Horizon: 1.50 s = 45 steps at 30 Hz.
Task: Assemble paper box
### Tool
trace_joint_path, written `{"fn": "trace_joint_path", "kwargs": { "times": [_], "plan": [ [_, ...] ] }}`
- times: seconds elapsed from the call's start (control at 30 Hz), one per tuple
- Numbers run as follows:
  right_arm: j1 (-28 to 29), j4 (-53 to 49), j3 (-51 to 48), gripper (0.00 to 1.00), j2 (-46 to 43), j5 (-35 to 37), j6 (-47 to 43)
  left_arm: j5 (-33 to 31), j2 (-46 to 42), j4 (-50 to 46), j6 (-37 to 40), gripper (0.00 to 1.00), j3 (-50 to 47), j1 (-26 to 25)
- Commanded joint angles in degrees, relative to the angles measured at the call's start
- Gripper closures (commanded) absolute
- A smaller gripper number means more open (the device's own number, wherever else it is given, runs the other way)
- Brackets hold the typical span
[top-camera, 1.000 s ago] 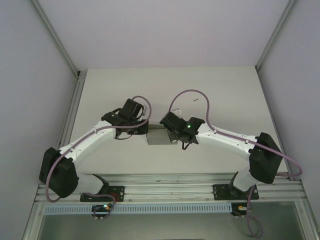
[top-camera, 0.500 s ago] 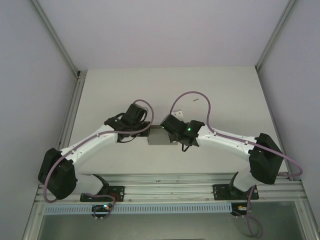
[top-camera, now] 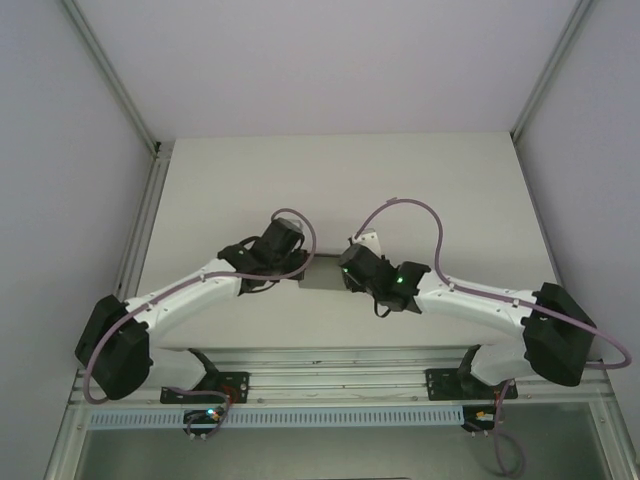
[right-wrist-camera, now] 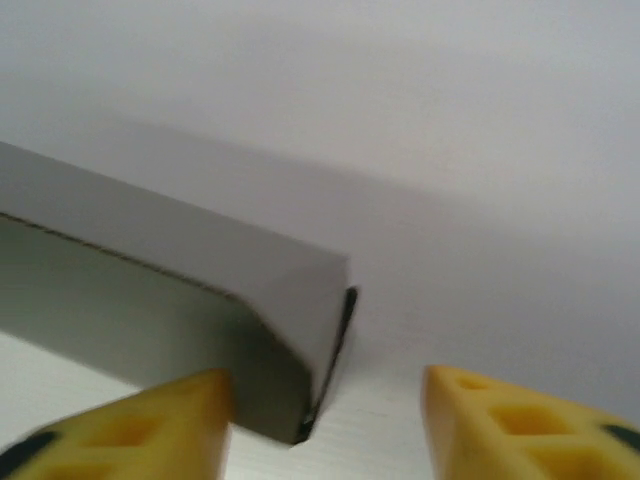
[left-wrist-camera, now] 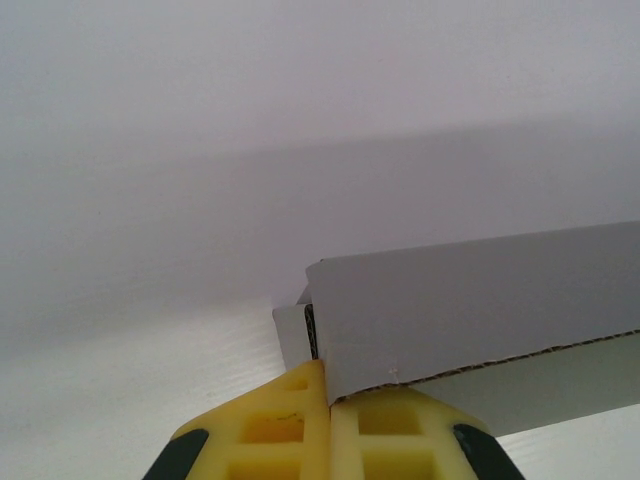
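Paper box (top-camera: 320, 273), formed of plain grey thin card, sits on the white surface (top-camera: 250, 180) about midway between the left and right edges and nearer the near edge than the far edge. In the top external view both arms reach inward toward it. The left end effector (top-camera: 298, 264) is at the box's left side and the right end effector (top-camera: 346, 272) is at its right side, so the box lies between the two. In the left wrist view the left end effector (left-wrist-camera: 330, 395) has its yellow fingers (left-wrist-camera: 270, 435) pressed together. A corner of the paper box (left-wrist-camera: 480, 300) is pinched in the seam between them, so this end effector is clamped on the card. The gripped panel runs away to the right of that view, a rough cut edge shows along its lower line, and a second layer of card shows just behind the gripped corner. In the right wrist view the right end effector (right-wrist-camera: 328, 385) has its yellow fingers (right-wrist-camera: 500, 425) set well apart. A folded corner of the paper box (right-wrist-camera: 200, 270) stands between them. The corner lies close against the finger on the left of that view; whether they touch cannot be told, as the picture is blurred. The other finger is clear of the card.
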Motion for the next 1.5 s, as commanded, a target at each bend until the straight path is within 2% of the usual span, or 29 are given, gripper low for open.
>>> {"fn": "trace_joint_path", "kwargs": {
  "times": [0.0,0.17,0.2,0.3,0.5,0.7,0.87,0.97,1.03,1.13,1.2,1.3,1.43,1.47],
  "plan": [
    [-0.1,0.7,2.1,0.28,-1.9,-2.6,0.7,2.6,5.6,-12.9,-1.2,1.00,-4.3,-1.1],
    [-0.7,1.9,3.4,0.16,-4.4,-4.1,0.4,2.3,5.7,-13.1,-0.6,1.00,-3.4,-1.3],
    [-0.9,2.4,3.2,0.11,-5.1,-3.9,0.7,2.4,5.7,-13.2,-0.4,1.00,-3.1,-1.3],
    [-3.4,2.9,2.4,0.10,-6.7,-3.3,3.9,2.8,5.9,-12.7,0.0,1.00,-3.0,-1.4],
    [-10.0,4.8,1.7,0.26,-4.3,-8.7,7.8,2.6,5.5,-13.0,1.2,1.00,-2.8,-1.7],
    [-11.2,2.4,2.4,0.34,-0.3,-9.9,8.6,2.4,4.3,-13.0,2.7,1.00,-2.8,-1.7],
    [-11.3,2.6,-1.4,0.38,1.1,-12.2,11.1,2.3,2.9,-13.0,4.1,1.00,-2.3,-1.7],
    [-11.4,4.3,-4.9,0.44,1.0,-13.6,13.4,2.9,1.5,-12.3,4.9,1.00,-2.2,-1.7],
    [-11.3,5.3,-6.6,0.47,0.8,-14.2,14.5,3.9,0.5,-11.9,5.4,0.88,-2.0,-1.8],
    [-11.3,6.1,-8.3,0.52,0.5,-14.4,15.7,5.5,-1.4,-10.9,6.1,0.91,-1.8,-1.8],
    [-11.3,6.6,-8.8,0.54,0.5,-14.8,16.1,5.8,-2.5,-10.7,6.4,0.81,-1.5,-1.8],
    [-11.3,7.3,-9.3,0.58,0.7,-15.5,16.7,6.8,-3.8,-10.7,6.9,0.78,-0.9,-1.7],
    [-11.2,7.7,-9.9,0.63,0.7,-15.6,17.7,8.2,-6.4,-11.5,6.3,0.59,0.5,-1.7],
    [-11.2,7.9,-10.1,0.64,0.6,-15.3,17.9,8.7,-7.2,-11.6,5.8,0.52,1.0,-1.6]
  ]
}}
